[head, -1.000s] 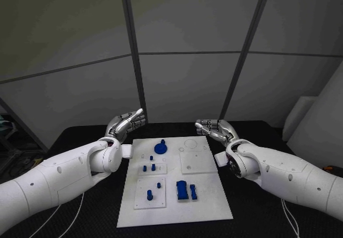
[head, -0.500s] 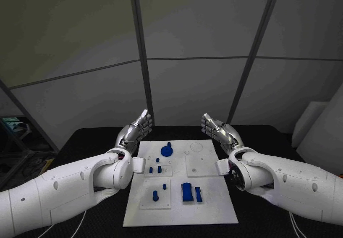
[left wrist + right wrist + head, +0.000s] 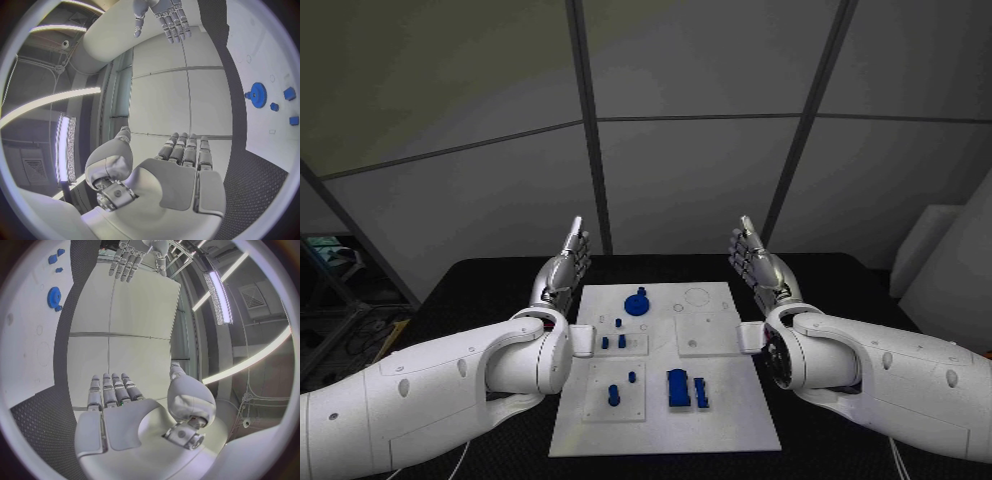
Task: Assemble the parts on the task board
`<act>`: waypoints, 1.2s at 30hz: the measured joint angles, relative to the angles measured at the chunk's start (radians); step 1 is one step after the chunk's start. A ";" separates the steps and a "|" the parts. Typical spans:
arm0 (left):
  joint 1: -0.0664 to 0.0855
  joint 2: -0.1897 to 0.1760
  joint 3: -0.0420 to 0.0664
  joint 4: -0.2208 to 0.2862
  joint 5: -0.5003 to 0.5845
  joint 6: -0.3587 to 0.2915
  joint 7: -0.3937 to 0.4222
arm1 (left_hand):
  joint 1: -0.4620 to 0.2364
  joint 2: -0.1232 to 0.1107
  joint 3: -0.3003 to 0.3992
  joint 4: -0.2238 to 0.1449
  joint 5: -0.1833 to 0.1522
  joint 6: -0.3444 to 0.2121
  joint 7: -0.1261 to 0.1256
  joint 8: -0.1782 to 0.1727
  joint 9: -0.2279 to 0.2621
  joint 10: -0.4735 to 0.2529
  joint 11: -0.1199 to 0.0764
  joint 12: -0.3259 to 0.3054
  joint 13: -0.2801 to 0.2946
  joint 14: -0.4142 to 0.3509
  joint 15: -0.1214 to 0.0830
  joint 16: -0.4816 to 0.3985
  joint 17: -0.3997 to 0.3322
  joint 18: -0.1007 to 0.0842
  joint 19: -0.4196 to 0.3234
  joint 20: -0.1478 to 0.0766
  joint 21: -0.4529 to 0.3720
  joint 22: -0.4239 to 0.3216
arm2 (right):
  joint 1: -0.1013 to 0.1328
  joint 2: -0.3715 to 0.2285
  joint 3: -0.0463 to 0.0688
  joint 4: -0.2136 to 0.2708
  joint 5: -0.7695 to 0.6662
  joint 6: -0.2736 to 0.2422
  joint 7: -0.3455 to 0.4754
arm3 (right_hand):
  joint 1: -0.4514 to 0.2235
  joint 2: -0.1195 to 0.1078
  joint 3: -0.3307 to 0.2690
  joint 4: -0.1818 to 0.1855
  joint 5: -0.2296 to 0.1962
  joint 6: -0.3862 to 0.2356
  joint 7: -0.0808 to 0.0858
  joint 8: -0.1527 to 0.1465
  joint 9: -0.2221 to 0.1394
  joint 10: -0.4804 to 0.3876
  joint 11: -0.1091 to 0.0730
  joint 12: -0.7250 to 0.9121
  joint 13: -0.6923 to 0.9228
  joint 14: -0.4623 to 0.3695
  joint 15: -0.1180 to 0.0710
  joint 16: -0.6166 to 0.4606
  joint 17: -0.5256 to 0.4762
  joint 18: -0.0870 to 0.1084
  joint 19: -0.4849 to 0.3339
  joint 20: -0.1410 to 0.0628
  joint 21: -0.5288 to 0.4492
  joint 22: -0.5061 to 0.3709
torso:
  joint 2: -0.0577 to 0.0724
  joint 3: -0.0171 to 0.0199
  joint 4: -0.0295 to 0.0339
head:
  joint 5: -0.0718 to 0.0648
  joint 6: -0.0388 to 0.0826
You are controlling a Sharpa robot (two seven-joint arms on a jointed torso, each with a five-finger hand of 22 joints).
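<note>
**Both hands raised off the board, holding nothing**

Presently the left hand [image 3: 565, 262] and right hand [image 3: 759, 262] stand upright beyond the far corners of the board [image 3: 733, 420], at about 11 and 1 o'clock from its middle. Each has its fingers straight, lying side by side and pointing up, with nothing in them; the wrist views show the same flat palms [image 3: 181, 185] [image 3: 115, 425].

On the board, the gear [image 3: 636, 303] sits at 12 o'clock. 3 small pegs [image 3: 613, 341] stand just left of centre. Toward 6 o'clock are 2 more pegs [image 3: 619, 390] and 2 taller blocks [image 3: 684, 388] side by side. A plain raised tile [image 3: 708, 335] lies at 3 o'clock, and faint round outlines [image 3: 695, 296] show right of the gear.

As a judgement: the scene fits either a pose ahead of reaching for a part or a pose after setting parts down; whether the pieces are seated in their final places cannot be told. Any further grasp would call for lowering a hand and opening its fingers round a small, upright piece.

No brand, label or readable writing shows.
</note>
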 measured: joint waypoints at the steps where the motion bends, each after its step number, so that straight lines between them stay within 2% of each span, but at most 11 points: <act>1: 0.000 0.000 0.000 0.000 0.000 -0.003 0.000 | -0.012 0.000 -0.006 0.000 0.000 -0.008 0.000 0.000 0.000 -0.009 -0.001 0.000 0.000 -0.008 0.000 0.000 0.000 0.000 -0.004 -0.004 0.000 -0.011 | 0.000 0.000 0.000 0.000 0.003 -0.002 0.001 | -0.014 0.000 0.001 -0.001 -0.001 -0.009 0.000 0.000 0.000 -0.009 -0.001 0.000 0.000 -0.009 -0.001 0.000 -0.001 0.000 -0.007 -0.003 0.000 0.000 | 0.000 0.0000 0.0000 | 0.000 0.000; 14: 0.000 0.000 0.000 0.000 0.000 -0.021 0.002 | -0.123 0.000 -0.028 -0.002 -0.004 -0.094 0.001 0.000 0.000 -0.098 -0.004 0.000 0.000 -0.088 -0.001 0.000 0.000 0.000 -0.077 -0.016 0.000 -0.075 | 0.000 0.000 0.000 0.000 0.020 -0.017 0.009 | -0.147 0.000 0.001 -0.006 -0.004 -0.094 -0.002 0.000 0.000 -0.103 0.000 0.000 0.000 -0.103 -0.003 0.000 -0.003 0.000 -0.083 -0.012 -0.001 -0.004 | 0.000 0.0000 0.0001 | 0.000 0.000; 16: 0.000 0.000 0.000 0.000 0.000 -0.022 0.002 | -0.132 0.003 -0.028 -0.002 -0.004 -0.102 -0.002 0.000 0.000 -0.105 -0.004 0.000 0.000 -0.095 -0.004 0.000 0.000 0.000 -0.095 -0.016 0.000 -0.077 | 0.000 0.000 0.000 0.000 0.021 -0.018 0.009 | -0.163 0.000 0.001 -0.006 -0.004 -0.102 -0.003 0.000 0.000 -0.116 -0.001 0.000 0.000 -0.113 0.001 0.000 -0.003 -0.015 -0.091 -0.010 -0.001 -0.004 | 0.000 0.0000 0.0001 | 0.000 0.000; 17: 0.000 0.000 0.000 0.000 0.000 -0.023 0.002 | -0.138 -0.003 -0.029 -0.001 -0.004 -0.107 0.000 0.000 0.000 -0.112 -0.004 0.000 0.000 -0.099 0.000 0.000 0.000 0.000 -0.104 -0.017 0.000 -0.078 | 0.000 0.000 0.000 0.000 0.021 -0.018 0.010 | -0.170 -0.001 0.001 -0.006 -0.004 -0.108 -0.004 0.000 0.000 -0.119 -0.002 0.000 0.000 -0.117 -0.002 0.000 -0.003 -0.015 -0.093 -0.011 -0.001 -0.004 | 0.000 0.0000 0.0001 | 0.000 0.000; 18: 0.000 0.000 0.000 0.000 0.000 -0.023 0.002 | -0.161 0.000 -0.031 0.002 -0.004 -0.125 0.001 0.000 0.000 -0.129 -0.005 0.000 0.000 -0.116 -0.001 0.000 0.000 0.000 -0.126 -0.017 0.000 -0.080 | 0.000 0.000 0.000 0.000 0.021 -0.019 0.010 | -0.178 0.000 0.001 -0.006 -0.004 -0.113 -0.002 0.000 0.000 -0.123 -0.001 0.000 0.000 -0.123 -0.001 0.000 -0.003 -0.015 -0.100 -0.011 -0.001 -0.005 | 0.000 0.0000 0.0001 | 0.000 0.000; 20: 0.000 0.000 0.000 0.001 0.000 -0.024 0.003 | -0.215 0.000 -0.032 0.002 -0.004 -0.204 0.000 0.000 0.000 -0.202 -0.005 0.000 0.000 -0.191 -0.002 0.000 0.000 0.000 -0.142 -0.018 0.000 -0.082 | 0.000 0.000 0.000 0.000 0.022 -0.019 0.010 | -0.188 -0.001 0.001 -0.006 -0.004 -0.118 -0.004 0.000 0.000 -0.131 -0.003 0.000 0.000 -0.130 -0.001 0.000 -0.003 -0.015 -0.104 -0.012 -0.001 -0.005 | 0.000 0.0000 0.0001 | 0.000 0.000; 21: 0.000 0.000 0.000 0.001 -0.001 -0.024 0.003 | -0.272 0.000 -0.032 0.002 -0.004 -0.217 -0.001 0.000 0.000 -0.219 -0.005 0.000 0.000 -0.204 -0.002 0.000 0.000 0.000 -0.142 -0.018 0.000 -0.082 | 0.000 0.000 0.000 0.000 0.022 -0.020 0.010 | -0.221 -0.001 0.001 -0.006 -0.004 -0.139 -0.003 0.000 0.000 -0.155 -0.001 0.000 0.000 -0.153 0.000 0.000 -0.003 -0.015 -0.142 -0.011 -0.001 -0.005 | 0.000 0.0000 0.0001 | 0.000 0.000; 22: 0.000 0.000 0.000 0.001 -0.001 -0.024 0.003 | -0.280 0.000 -0.032 0.002 -0.004 -0.221 0.000 0.000 0.000 -0.224 -0.005 0.000 0.000 -0.204 -0.002 0.000 0.000 0.000 -0.142 -0.018 0.000 -0.083 | 0.000 0.000 0.000 0.000 0.022 -0.020 0.011 | -0.242 -0.001 0.001 -0.006 -0.004 -0.190 -0.002 0.000 0.000 -0.191 -0.002 0.000 0.000 -0.190 -0.001 0.000 -0.003 -0.015 -0.179 -0.011 -0.001 -0.005 | 0.000 0.0000 0.0001 | 0.000 0.000; 23: 0.000 0.000 0.000 0.000 -0.001 -0.025 0.003 | -0.282 0.002 -0.032 0.002 -0.004 -0.221 0.000 0.000 0.000 -0.225 -0.004 0.000 0.000 -0.204 -0.002 0.000 0.000 0.000 -0.142 -0.018 0.000 -0.083 | 0.000 0.000 0.000 0.000 0.022 -0.020 0.011 | -0.259 -0.001 0.001 -0.006 -0.004 -0.210 -0.002 0.000 0.000 -0.226 -0.002 0.000 0.000 -0.224 -0.001 0.000 -0.003 -0.015 -0.191 -0.012 -0.001 -0.005 | 0.000 0.0000 0.0001 | 0.000 0.000; 26: 0.000 0.000 0.000 0.000 -0.001 -0.025 0.003 | -0.284 -0.001 -0.032 0.002 -0.004 -0.221 0.000 0.000 0.000 -0.225 -0.004 0.000 0.000 -0.204 -0.002 0.000 -0.001 0.000 -0.142 -0.018 0.000 -0.083 | 0.000 0.000 0.000 0.000 0.023 -0.021 0.011 | -0.343 -0.001 0.001 -0.006 -0.004 -0.221 -0.003 0.000 0.000 -0.244 -0.002 0.000 -0.001 -0.244 -0.001 0.000 -0.003 -0.015 -0.197 -0.011 -0.001 -0.005 | 0.000 0.0000 0.0001 | 0.000 0.000; 36: 0.000 0.000 0.000 0.000 -0.001 -0.026 0.003 | -0.284 -0.001 -0.032 0.002 -0.004 -0.221 0.000 0.000 0.000 -0.225 -0.004 0.000 0.001 -0.204 -0.002 0.000 -0.001 0.000 -0.142 -0.018 0.000 -0.083 | 0.000 0.000 0.000 0.000 0.024 -0.021 0.011 | -0.346 0.000 0.001 -0.006 -0.004 -0.221 -0.003 0.000 0.000 -0.244 -0.002 0.000 0.000 -0.244 -0.001 0.000 -0.003 -0.015 -0.197 -0.012 -0.001 -0.005 | 0.000 0.0000 0.0001 | 0.000 0.000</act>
